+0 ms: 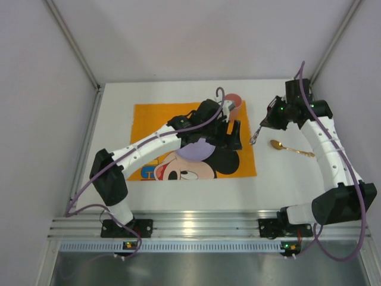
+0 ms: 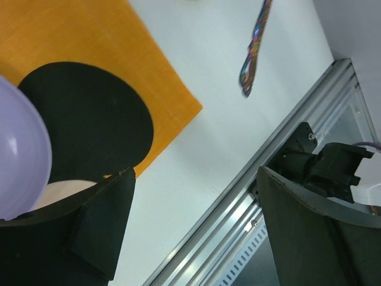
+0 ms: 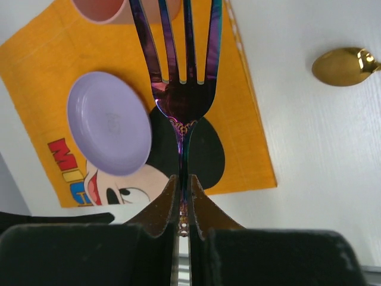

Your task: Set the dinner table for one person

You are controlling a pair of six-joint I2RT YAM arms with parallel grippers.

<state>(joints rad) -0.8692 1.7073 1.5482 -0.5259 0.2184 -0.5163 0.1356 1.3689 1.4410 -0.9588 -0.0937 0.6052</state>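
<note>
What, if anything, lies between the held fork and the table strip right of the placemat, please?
Nothing visible: the fork, shut in the right gripper, hangs near the placemat's edge, and the table strip between placemat and spoon is bare.

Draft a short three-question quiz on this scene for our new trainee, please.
1. True or false: the jaws of the right arm are shut on the fork.
2. Where does the gold spoon lie? A) on the bare white table; B) on a dish; C) inside a cup.
3. Fill in: the purple plate rests on the orange ____.

Key: 1 true; 2 A; 3 placemat.
</note>
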